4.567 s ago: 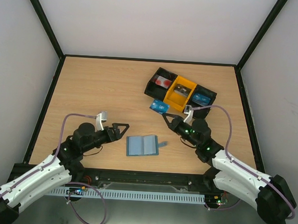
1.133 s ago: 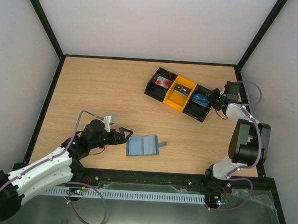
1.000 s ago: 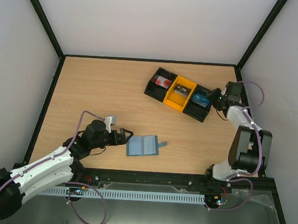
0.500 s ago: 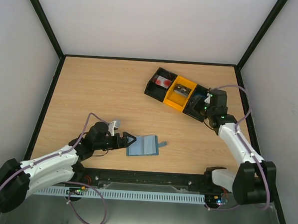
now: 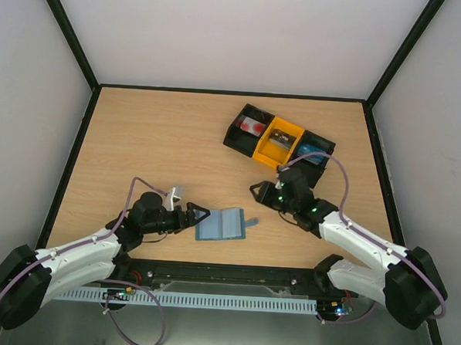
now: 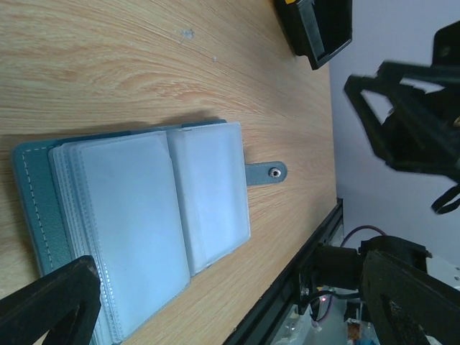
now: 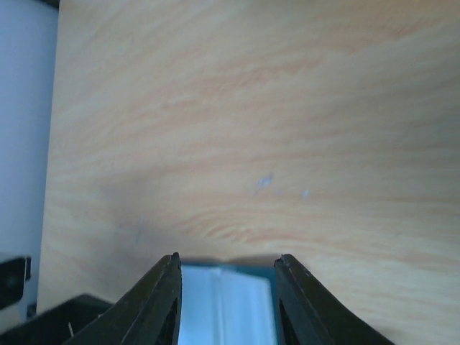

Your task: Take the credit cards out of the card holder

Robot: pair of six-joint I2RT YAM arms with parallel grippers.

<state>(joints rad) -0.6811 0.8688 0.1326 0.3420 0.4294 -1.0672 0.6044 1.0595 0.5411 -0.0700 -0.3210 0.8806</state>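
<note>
1. Containers and contents
- The tray (image 5: 234, 138) stands at the far right of the bench (image 5: 155, 138) and has three bins in a row.
- Left black bin: the white card (image 5: 254, 126) with red marks.
- Middle yellow bin: the dark grey card (image 5: 278, 141).
- Right black bin: the blue card (image 5: 312, 151), partly hidden behind the right arm's cable.
- The card holder (image 5: 221, 224) lies open and flat on the bench near its front edge, well apart from the tray. Its closing tab (image 5: 253, 221) points right. In the left wrist view the clear sleeves (image 6: 129, 215) show no card.

2. Pincers
- The left pincer (image 5: 200, 215) is spread wide and holds nothing. It hovers above the holder's left edge.
- The right pincer (image 5: 255, 194) is partly parted and holds nothing. It sits between the tray and the holder and points towards the holder. In the right wrist view the holder's far edge shows through the gap between the fingers. Whether the fingers touch it cannot be told.

3. Changes from the earlier frames
- Half a second ago the right pincer was at the tray's right bin. It has since swung back over the bench towards the holder.
- In the earliest frame the blue card was at the right pincer, just outside the tray. It is now in the right bin.
- The left pincer has advanced from just left of the holder to its edge.
- The holder and the tray have not moved.
</note>
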